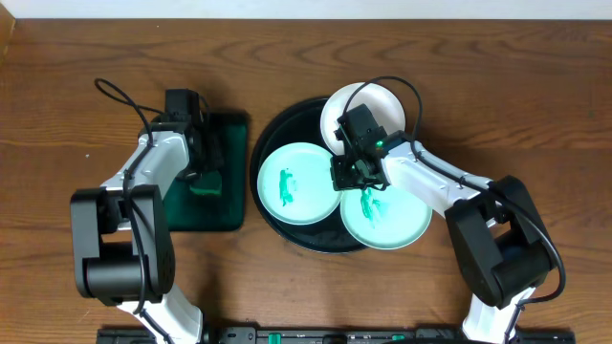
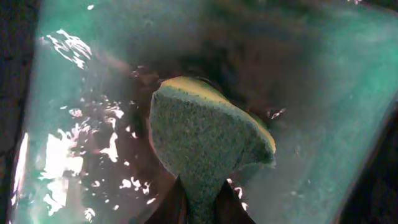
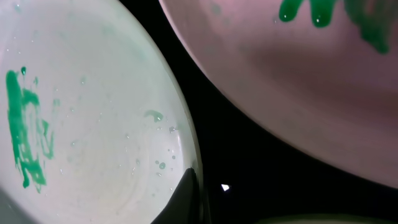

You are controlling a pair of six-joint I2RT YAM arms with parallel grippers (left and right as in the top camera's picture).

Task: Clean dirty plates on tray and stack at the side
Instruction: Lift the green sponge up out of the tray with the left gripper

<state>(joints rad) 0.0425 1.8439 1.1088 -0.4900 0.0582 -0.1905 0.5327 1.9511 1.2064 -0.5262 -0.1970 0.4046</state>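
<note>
Pinching the sponge (image 2: 205,137) in its closed left gripper (image 1: 203,174) at centre-left, the robot holds its shut right gripper (image 1: 350,176) among three dirty plates (image 1: 294,183) on the black tray (image 1: 271,134) right of centre.

- Left plate (image 1: 295,183): teal-tinted, green smear at its centre, lying flat in the round black tray (image 1: 275,131)
- Lower-right plate (image 1: 397,225): same tint, green smear, flat, just beside the first
- Rear plate (image 1: 340,109): white, overhanging the tray's far rim
</note>
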